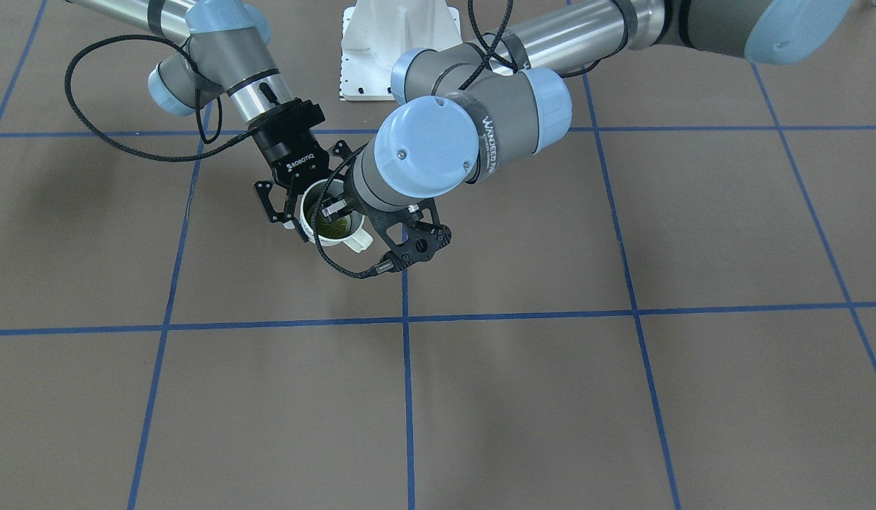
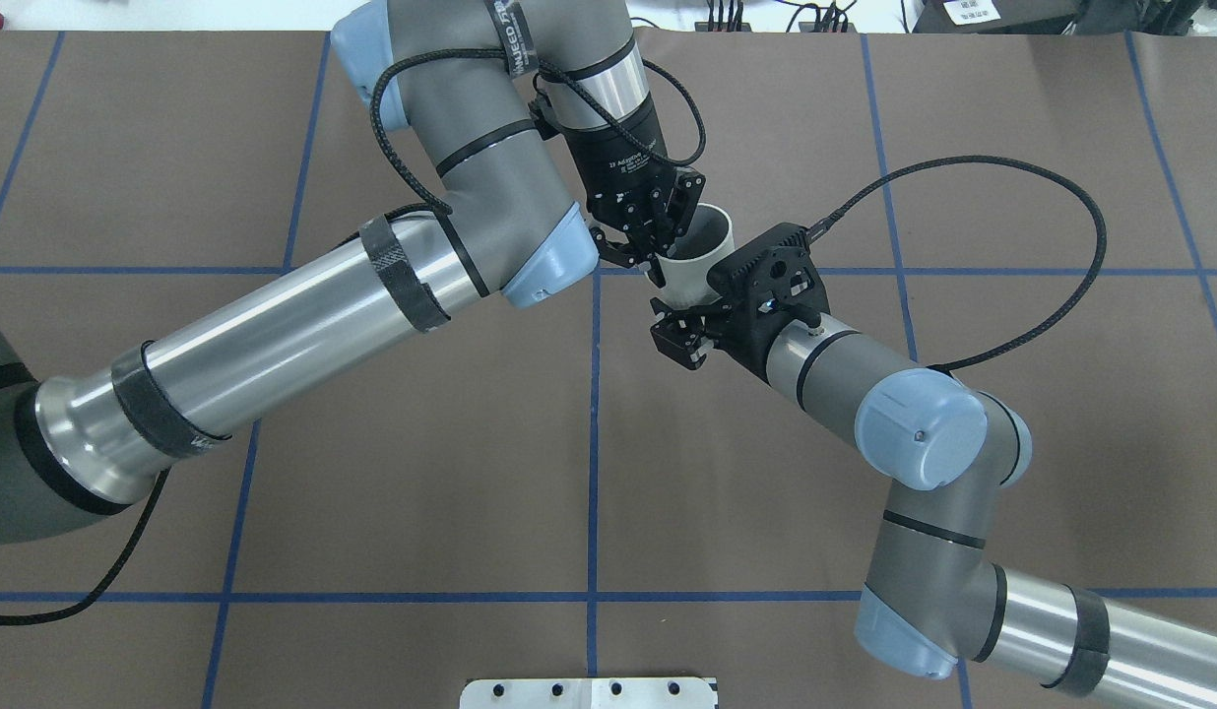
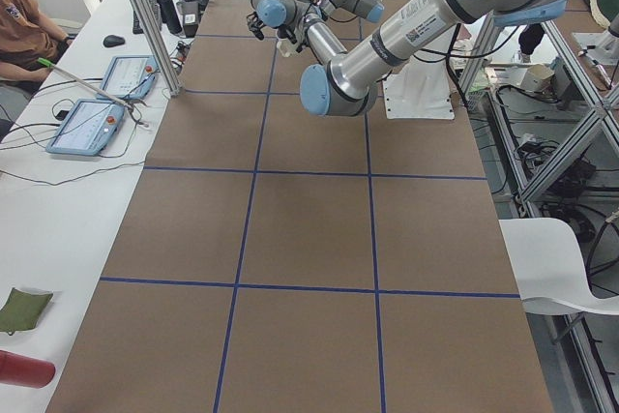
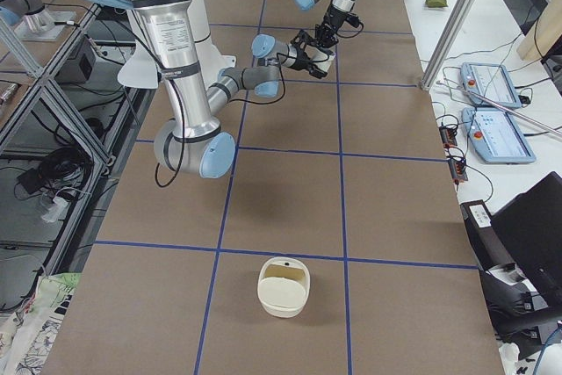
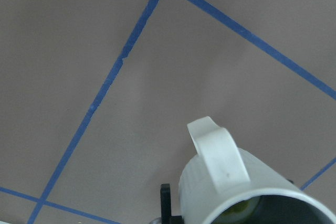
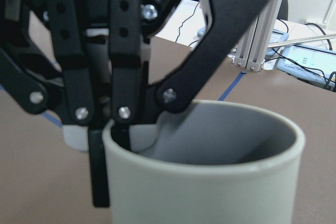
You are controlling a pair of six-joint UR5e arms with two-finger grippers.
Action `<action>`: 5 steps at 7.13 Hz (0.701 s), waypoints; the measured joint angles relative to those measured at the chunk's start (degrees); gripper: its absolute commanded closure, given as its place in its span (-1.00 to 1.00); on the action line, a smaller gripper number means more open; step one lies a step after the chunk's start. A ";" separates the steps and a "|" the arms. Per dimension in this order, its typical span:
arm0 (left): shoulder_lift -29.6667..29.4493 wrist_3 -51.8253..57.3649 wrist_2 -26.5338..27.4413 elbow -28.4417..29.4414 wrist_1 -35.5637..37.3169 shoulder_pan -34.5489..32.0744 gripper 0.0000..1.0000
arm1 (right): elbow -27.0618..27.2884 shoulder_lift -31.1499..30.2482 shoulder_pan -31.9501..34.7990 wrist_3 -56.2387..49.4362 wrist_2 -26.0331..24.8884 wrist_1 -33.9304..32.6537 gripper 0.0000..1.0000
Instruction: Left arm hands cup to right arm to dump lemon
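Off-white cup [image 2: 695,268], rim in left jaws

Surface: brown surface [image 2: 392,473] ruled into large squares by blue tape [image 2: 593,443].
Bench: a white bench [image 3: 39,229] runs along one long side, carrying two tablets [image 3: 87,128] and a mouse [image 3: 114,41].
Frame: an aluminium post [image 3: 145,21] rises at the bench's edge.
Seating: a white chair [image 3: 566,263] stands on the opposite side.
Operator: a person in a brown shirt [image 3: 24,31] sits at the bench.
Light: even, with soft shadows.

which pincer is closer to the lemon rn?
Left. The left pincer grips the cup rim, one finger inside just above the lemon; the right pincer straddles the cup, outside its wall.
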 measured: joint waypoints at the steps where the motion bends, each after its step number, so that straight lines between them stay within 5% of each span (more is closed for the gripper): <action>1: 0.12 0.19 0.10 -0.26 -0.12 -0.04 -1.00 | 0.12 -0.01 0.02 0.28 -0.02 0.05 0.75; 5: 0.24 0.32 0.64 -2.03 -0.56 -1.16 -1.00 | 0.37 -0.13 -0.03 0.82 0.01 0.14 0.73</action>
